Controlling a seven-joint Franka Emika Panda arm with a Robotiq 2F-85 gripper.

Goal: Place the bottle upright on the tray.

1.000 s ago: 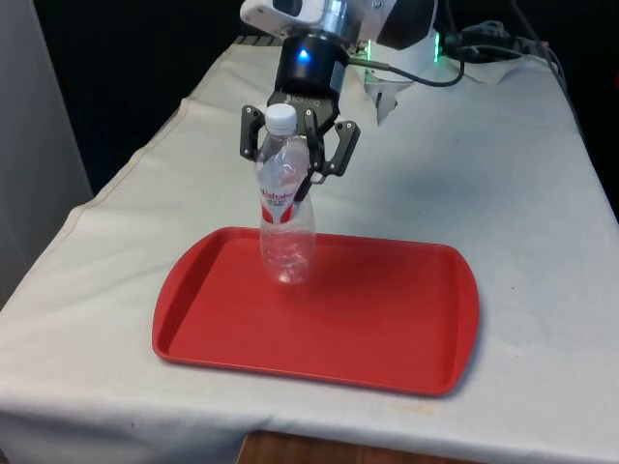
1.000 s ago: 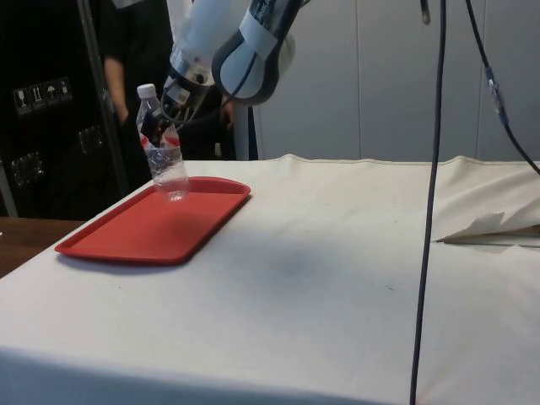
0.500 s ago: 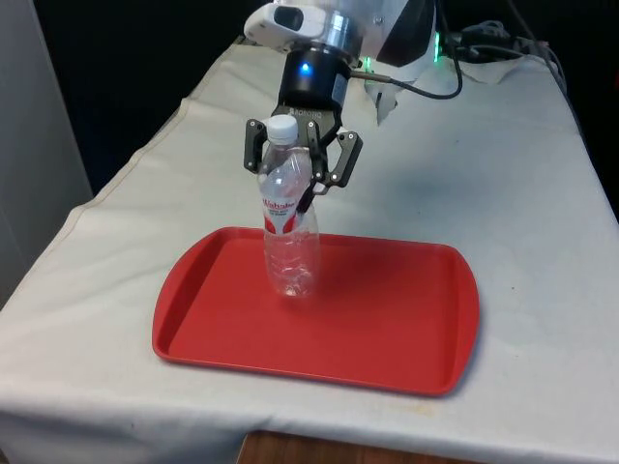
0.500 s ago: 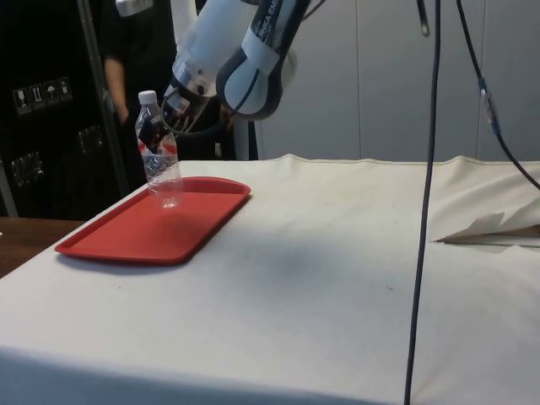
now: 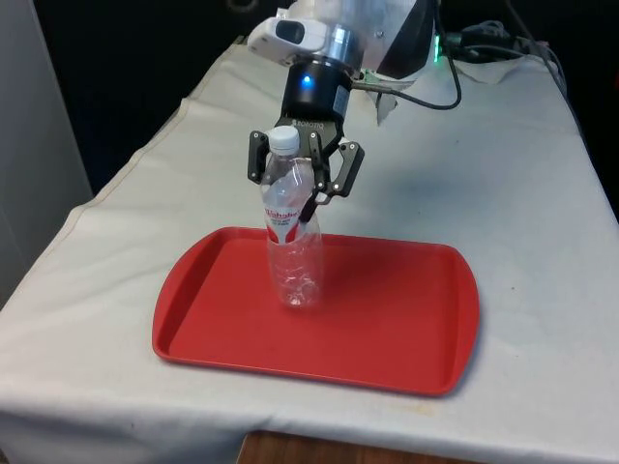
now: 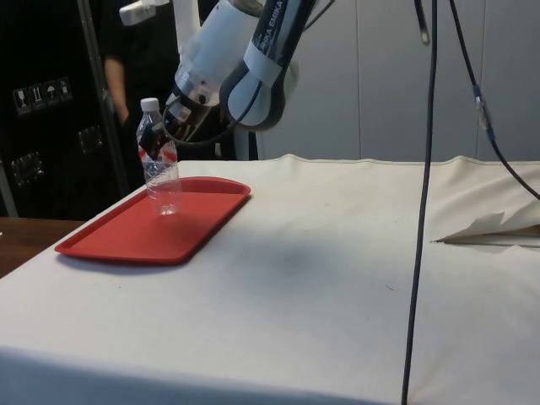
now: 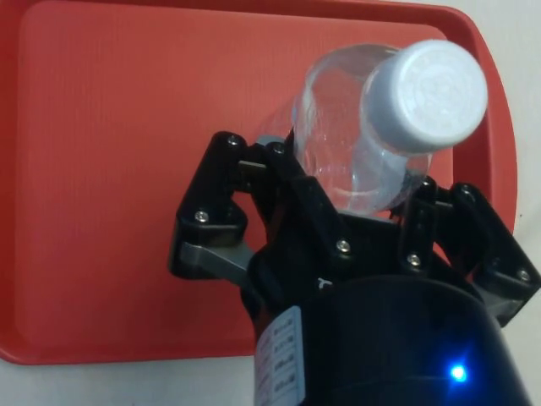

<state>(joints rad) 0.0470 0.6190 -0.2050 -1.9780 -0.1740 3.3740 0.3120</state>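
Bottle [image 5: 290, 227]: clear plastic, white cap, red-and-white label round the upper body; held upright just above the tray [image 5: 387, 329], base over the tray floor toward the front view's left and the tray's far half. In the side view the bottle [image 6: 159, 164] is held just above the tray [image 6: 126, 236] near its far end. In the wrist view the cap and shoulder of the bottle [image 7: 397, 118] show from above, against the red tray [image 7: 127, 127]. Gripper [image 5: 306, 179]: black, two-fingered, clenched on the bottle at label height just below the shoulder, one finger on each side, reaching in from behind; seen also in the side view [image 6: 162, 143] and the wrist view [image 7: 355, 211]. Tray: red, rectangular with rounded corners and a raised rim, lying flat on the table [image 5: 503, 184] near its front edge. Table: covered in white cloth. A person [image 6: 135, 59] in dark clothing stands behind the table in the side view.
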